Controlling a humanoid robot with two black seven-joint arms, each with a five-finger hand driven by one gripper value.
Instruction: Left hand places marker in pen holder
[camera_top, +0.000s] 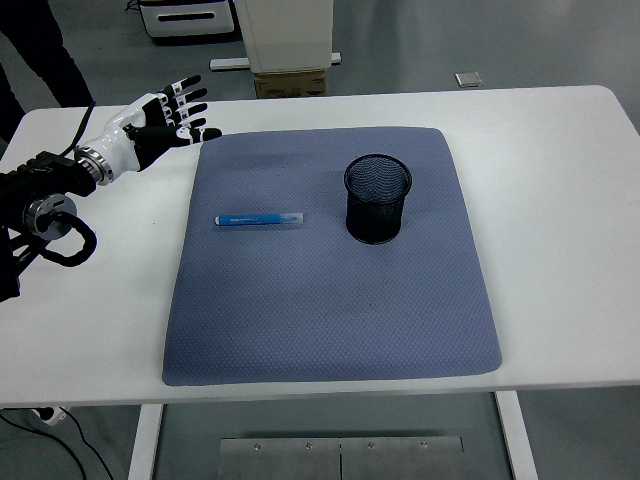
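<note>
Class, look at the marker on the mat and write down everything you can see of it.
The marker is a slim stick with a blue body and a pale, whitish right end. It lies flat on the grey-blue mat, left to right, to the left of the black mesh pen holder and apart from it. Only the mat touches it; the left hand hovers open, far behind it.
</note>
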